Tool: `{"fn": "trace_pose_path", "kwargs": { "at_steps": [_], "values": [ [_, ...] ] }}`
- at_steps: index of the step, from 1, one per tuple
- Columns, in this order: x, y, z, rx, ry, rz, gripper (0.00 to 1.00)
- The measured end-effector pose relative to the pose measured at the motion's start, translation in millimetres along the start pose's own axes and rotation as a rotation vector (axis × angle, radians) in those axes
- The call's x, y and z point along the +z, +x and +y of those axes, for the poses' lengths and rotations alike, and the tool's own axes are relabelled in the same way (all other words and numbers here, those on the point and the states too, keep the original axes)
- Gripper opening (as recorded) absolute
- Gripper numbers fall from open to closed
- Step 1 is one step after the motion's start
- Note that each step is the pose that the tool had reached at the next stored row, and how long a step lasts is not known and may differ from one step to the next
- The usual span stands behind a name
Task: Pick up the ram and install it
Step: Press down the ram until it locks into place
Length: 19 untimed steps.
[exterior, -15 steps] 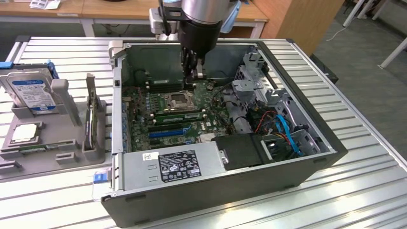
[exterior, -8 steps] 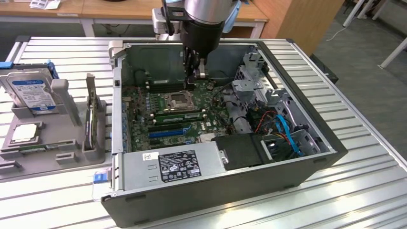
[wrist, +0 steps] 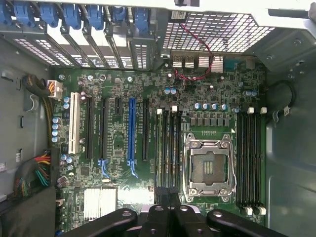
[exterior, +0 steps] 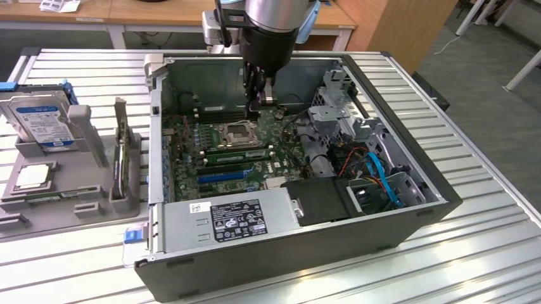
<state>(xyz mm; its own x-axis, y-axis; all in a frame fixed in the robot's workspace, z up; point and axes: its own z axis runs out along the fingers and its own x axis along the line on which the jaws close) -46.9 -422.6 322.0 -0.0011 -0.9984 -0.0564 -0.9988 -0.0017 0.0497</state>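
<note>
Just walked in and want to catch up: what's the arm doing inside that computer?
The robot arm has its tool lowered into the open computer case, just above the motherboard and near the empty CPU socket. In the wrist view its fingers sit right over the memory slots beside that socket, with no ram stick to be seen between them. A hard drive stands in a grey holder outside the case.

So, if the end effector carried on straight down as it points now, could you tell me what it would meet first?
Most likely the motherboard, at the long black memory slots beside the CPU socket; the end effector hangs right over them, though depth is unclear.
</note>
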Motion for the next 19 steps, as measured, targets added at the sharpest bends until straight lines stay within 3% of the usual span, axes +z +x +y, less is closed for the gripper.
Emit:
{"fn": "trace_pose_path", "kwargs": {
  "at_steps": [5,19],
  "values": [
    [0.0,0.0,-0.1,0.017,0.001,-0.0009,0.1],
    [0.0,0.0,0.0,0.265,0.015,-0.0132,0.1]
  ]
}}
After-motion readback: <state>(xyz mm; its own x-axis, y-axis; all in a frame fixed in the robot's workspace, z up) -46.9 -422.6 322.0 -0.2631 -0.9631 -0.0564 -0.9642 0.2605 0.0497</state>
